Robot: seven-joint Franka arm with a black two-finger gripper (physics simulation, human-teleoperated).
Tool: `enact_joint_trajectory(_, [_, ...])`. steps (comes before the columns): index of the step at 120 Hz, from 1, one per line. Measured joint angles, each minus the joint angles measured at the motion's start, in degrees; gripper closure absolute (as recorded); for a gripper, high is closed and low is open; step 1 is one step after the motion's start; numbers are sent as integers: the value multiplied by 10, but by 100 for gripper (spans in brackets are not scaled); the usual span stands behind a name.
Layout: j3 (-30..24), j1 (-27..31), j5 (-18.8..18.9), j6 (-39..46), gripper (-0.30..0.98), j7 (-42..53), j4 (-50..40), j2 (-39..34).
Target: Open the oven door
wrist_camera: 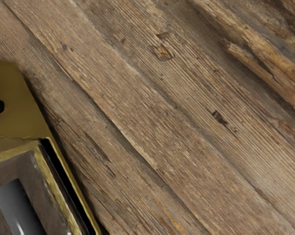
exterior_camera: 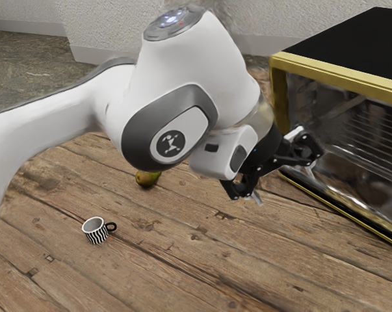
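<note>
Exterior view: striped mug [exterior_camera: 97, 233] and fruit [exterior_camera: 145, 179] on the wooden table [exterior_camera: 150, 273], jaws wide apart near the oven [exterior_camera: 352, 42].

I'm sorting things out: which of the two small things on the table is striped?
The mug, upright with a black handle: it has black and white stripes. The fruit is green and brownish, unstriped.

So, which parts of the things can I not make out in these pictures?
Oven, exterior view: one end cut off by edge.
Oven front, exterior view: partly behind the gripper.
Fruit, exterior view: top hidden by the arm.
Oven, wrist view: mostly cut off by edges.
</note>
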Motion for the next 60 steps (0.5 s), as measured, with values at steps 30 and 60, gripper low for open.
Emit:
enact_joint_trajectory(30, [295,-71,-123,-206,1,-100,267,-164])
enact_joint_trajectory(60, [322,-36,-9,-354,0,-395,312,119])
